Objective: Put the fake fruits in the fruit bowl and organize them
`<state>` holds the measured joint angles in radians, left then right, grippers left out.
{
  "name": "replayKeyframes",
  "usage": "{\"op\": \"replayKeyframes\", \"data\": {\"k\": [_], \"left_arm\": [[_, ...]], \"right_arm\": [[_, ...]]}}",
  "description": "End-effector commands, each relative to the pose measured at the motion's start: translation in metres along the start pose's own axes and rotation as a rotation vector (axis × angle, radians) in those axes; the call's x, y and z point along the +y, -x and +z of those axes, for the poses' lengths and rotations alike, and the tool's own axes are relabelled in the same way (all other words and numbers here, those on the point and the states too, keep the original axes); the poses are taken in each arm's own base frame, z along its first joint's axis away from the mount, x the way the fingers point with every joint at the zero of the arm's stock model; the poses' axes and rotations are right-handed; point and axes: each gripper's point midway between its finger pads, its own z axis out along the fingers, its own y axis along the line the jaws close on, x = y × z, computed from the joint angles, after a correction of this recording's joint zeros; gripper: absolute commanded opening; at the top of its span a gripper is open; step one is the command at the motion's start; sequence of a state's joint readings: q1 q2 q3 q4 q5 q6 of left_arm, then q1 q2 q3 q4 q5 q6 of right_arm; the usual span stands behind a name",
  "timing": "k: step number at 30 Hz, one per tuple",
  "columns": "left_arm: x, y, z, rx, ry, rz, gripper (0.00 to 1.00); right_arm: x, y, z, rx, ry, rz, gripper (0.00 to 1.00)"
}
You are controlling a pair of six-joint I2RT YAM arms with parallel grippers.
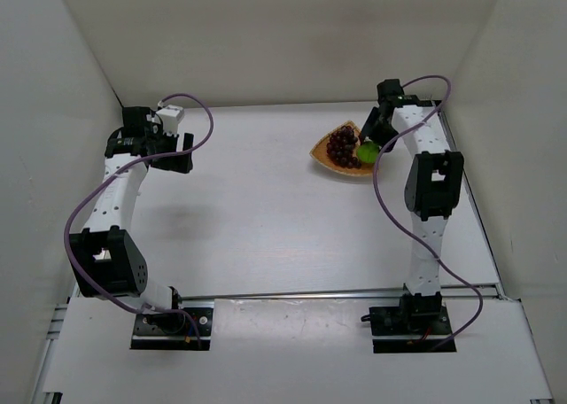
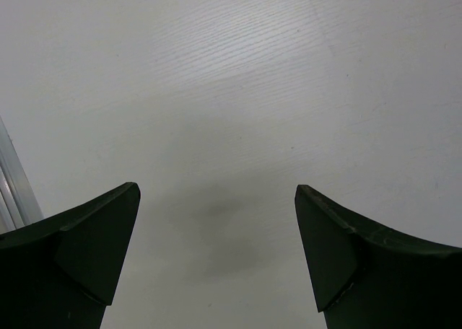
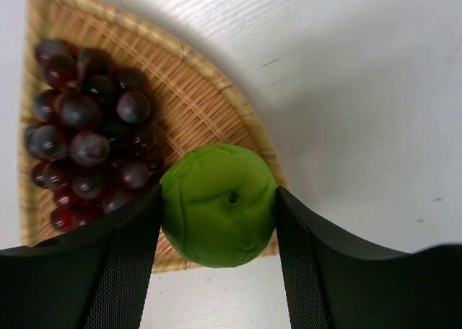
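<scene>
The woven tan fruit bowl point(image 1: 323, 152) sits at the back right of the table, also in the right wrist view point(image 3: 195, 91). The dark purple-red grapes point(image 1: 341, 145) lie in it point(image 3: 86, 138). My right gripper point(image 1: 370, 143) is shut on the round bright green fruit point(image 3: 218, 205), held over the bowl's near rim beside the grapes; it shows as a green spot in the top view point(image 1: 367, 152). My left gripper point(image 1: 182, 151) is open and empty at the back left, over bare table point(image 2: 216, 192).
White walls close in the table on the left, back and right. A metal rail point(image 1: 337, 293) runs across the near edge by the arm bases. A purple cable point(image 1: 385, 200) hangs beside the right arm.
</scene>
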<state>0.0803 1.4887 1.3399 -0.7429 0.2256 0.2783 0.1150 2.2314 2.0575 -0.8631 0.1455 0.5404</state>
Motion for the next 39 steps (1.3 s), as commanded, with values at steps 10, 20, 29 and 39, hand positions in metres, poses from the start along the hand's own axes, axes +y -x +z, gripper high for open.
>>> {"op": "replayKeyframes", "data": {"k": [10, 20, 29, 39], "left_arm": [[-0.005, 0.015, -0.017, -0.040, 0.009, 0.000, 0.99], [0.034, 0.015, -0.033, -0.019, 0.263, -0.100, 0.99], [0.077, 0.001, -0.082, -0.066, 0.428, -0.236, 0.99], [0.083, -0.026, -0.099, -0.062, 0.490, -0.320, 0.99]], "right_arm": [[0.026, -0.005, -0.031, 0.014, 0.135, -0.016, 1.00], [-0.061, 0.014, -0.172, -0.259, 0.052, 0.022, 1.00], [-0.201, -0.070, -0.148, -0.148, -0.059, 0.397, 1.00], [-0.229, -0.115, -0.112, 0.002, -0.060, 0.525, 1.00]]}}
